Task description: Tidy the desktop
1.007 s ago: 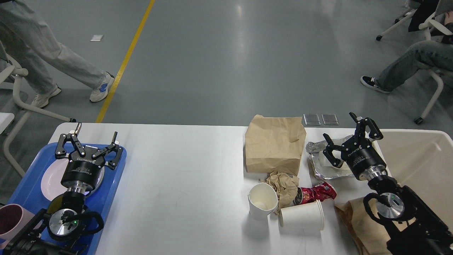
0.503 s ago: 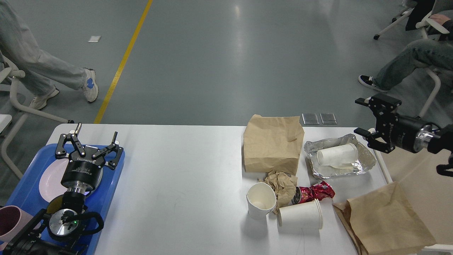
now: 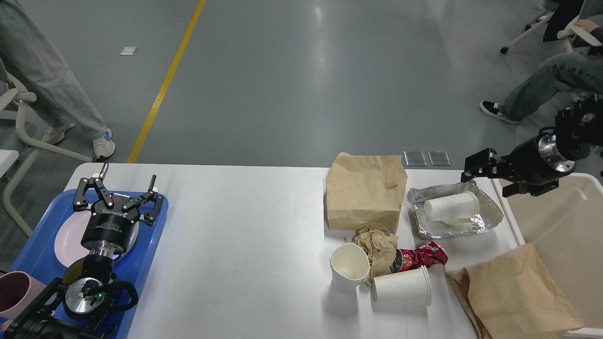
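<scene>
Right fingers (image 3: 485,175), right-center of frame: spread, nothing between them, pointing left, hovering just above and right of the foil (image 3: 490,214). Left fingers (image 3: 118,190), left of frame: spread wide, empty, over the blue tray (image 3: 155,235) and its pink plate (image 3: 63,240).

The counter (image 3: 245,235) fills the lower middle of the frame; all the litter lies on its right half. Nearest item to our right fingers is the cup on the foil (image 3: 450,207), directly below and a little left of them. It lies on its side, long axis left-right, mouth toward the right. The right arm is far nearer; the left is well apart across bare counter. We judge the next pick belongs to the right arm, dropping down across the cup's short side.

Count:
- Paper cups, three: one on the foil, one upright and dented (image 3: 348,270), one on its side (image 3: 403,287) touching it.
- Brown bags, two: one flat at center (image 3: 365,193), one (image 3: 513,292) draped over the counter's edge and the bin's.
- Crumpled brown paper (image 3: 377,245), one.
- Red wrapper (image 3: 419,256), one.
- Foil sheet, one.
- Cream bin (image 3: 565,221), one, right edge of frame.
- Pink mug (image 3: 14,292), one, lower left.
</scene>
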Action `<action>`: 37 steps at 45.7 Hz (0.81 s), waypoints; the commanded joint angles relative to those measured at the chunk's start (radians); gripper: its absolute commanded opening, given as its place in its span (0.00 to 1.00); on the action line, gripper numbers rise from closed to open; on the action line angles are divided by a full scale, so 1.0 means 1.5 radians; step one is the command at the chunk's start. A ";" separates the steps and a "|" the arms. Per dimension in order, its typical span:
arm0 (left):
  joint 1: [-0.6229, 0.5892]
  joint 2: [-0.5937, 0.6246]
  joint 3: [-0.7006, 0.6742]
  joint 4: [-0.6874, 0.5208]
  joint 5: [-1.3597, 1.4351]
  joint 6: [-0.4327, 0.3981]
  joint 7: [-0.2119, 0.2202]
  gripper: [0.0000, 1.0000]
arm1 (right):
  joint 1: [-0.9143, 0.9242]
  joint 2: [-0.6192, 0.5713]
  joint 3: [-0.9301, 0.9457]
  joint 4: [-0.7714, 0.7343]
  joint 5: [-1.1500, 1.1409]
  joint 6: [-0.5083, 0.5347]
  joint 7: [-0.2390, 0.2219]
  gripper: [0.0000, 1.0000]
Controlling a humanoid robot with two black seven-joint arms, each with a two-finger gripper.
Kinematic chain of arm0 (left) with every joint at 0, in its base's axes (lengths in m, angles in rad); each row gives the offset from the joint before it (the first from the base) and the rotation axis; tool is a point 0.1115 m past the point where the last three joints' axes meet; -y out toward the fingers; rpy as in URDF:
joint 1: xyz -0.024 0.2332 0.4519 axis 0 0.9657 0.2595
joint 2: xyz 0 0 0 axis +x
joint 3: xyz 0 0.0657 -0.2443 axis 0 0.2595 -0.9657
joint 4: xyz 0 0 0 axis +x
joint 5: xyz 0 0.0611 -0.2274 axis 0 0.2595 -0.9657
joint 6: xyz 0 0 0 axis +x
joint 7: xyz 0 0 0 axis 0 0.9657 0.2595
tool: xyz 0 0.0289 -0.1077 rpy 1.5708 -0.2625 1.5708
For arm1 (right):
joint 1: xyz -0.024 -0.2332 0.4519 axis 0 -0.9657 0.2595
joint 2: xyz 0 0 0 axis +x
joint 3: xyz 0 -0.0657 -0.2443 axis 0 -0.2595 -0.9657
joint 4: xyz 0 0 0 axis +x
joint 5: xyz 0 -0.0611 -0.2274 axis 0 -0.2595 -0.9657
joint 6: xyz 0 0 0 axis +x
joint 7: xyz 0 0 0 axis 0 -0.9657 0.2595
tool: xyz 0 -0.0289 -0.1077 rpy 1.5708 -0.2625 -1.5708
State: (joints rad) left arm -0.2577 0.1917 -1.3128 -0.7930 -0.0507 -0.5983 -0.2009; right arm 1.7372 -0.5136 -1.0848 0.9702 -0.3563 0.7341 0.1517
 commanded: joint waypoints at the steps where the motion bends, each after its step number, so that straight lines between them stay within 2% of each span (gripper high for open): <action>1: 0.000 0.000 0.000 0.000 0.000 0.000 0.000 0.96 | 0.116 0.063 -0.086 0.094 -0.001 0.074 -0.006 1.00; 9: 0.000 0.000 0.000 0.000 0.000 0.000 0.000 0.96 | 0.304 0.057 -0.147 0.291 -0.002 0.076 -0.060 1.00; 16: 0.000 0.000 0.000 0.001 0.000 0.000 0.000 0.96 | 0.446 0.050 -0.179 0.455 -0.006 0.059 -0.065 0.97; 19: 0.000 0.000 0.001 0.001 0.000 0.000 0.000 0.96 | 0.489 0.044 -0.194 0.513 -0.006 0.025 -0.066 0.94; 21: 0.000 0.000 0.000 0.001 0.000 0.000 0.000 0.96 | 0.502 0.043 -0.205 0.517 -0.004 0.006 -0.066 0.90; 27: 0.000 0.000 0.000 0.001 0.000 0.000 0.000 0.96 | 0.502 0.041 -0.257 0.517 -0.004 -0.074 -0.066 0.91; 37: 0.000 0.000 0.000 0.001 0.000 0.000 0.000 0.96 | 0.498 0.027 -0.295 0.515 -0.034 -0.085 -0.061 0.93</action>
State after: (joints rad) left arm -0.2577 0.1917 -1.3131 -0.7915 -0.0505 -0.5983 -0.2009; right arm 2.4889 -0.4646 -1.5099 1.7453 -0.3763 0.6149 0.0533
